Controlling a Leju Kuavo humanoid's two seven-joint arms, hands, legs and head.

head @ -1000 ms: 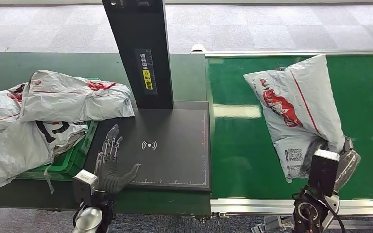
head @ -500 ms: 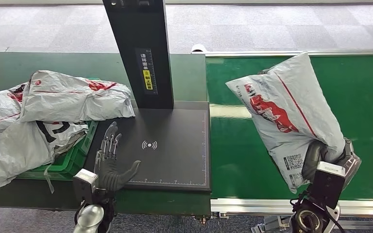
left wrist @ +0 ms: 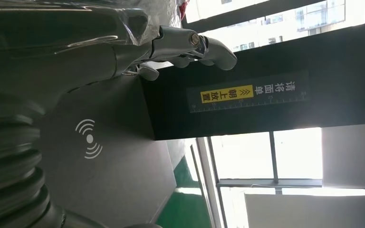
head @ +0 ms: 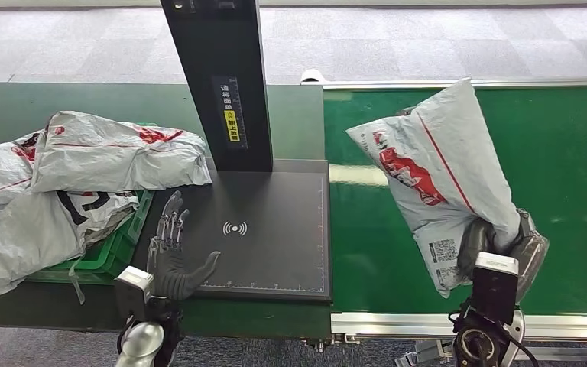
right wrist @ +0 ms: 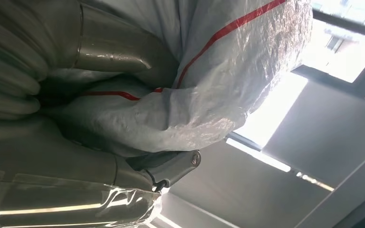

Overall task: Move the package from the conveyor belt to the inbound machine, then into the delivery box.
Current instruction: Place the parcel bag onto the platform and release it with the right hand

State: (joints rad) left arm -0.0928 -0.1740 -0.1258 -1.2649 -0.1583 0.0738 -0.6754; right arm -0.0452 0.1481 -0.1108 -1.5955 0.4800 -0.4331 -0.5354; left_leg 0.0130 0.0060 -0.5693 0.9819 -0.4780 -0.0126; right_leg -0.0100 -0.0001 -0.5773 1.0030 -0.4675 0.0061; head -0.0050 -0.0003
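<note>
Right hand: your right hand (head: 502, 243) grips the lower end of the package (head: 434, 168); in the right wrist view its thumb and fingers (right wrist: 168, 167) wrap the white wrapping (right wrist: 209, 85).
Package: white poly mailer with red print, held tilted up above the green conveyor belt (head: 581, 153), its top end leaning toward the inbound machine (head: 267, 229); a label with a code faces you near the gripped end.
Left hand: your left hand (head: 174, 256) holds nothing, fingers spread and extended, lying at the near left corner of the machine's dark plate; in the left wrist view the fingertips (left wrist: 204, 47) reach toward the black column (left wrist: 266, 90).
Inbound machine: flat dark plate with a wireless symbol (head: 235, 228), and a black upright column (head: 222, 84) bearing a yellow label.
Delivery box: green crate (head: 115, 248) left of the plate, covered by several white mailers (head: 84, 164) piled over it.
</note>
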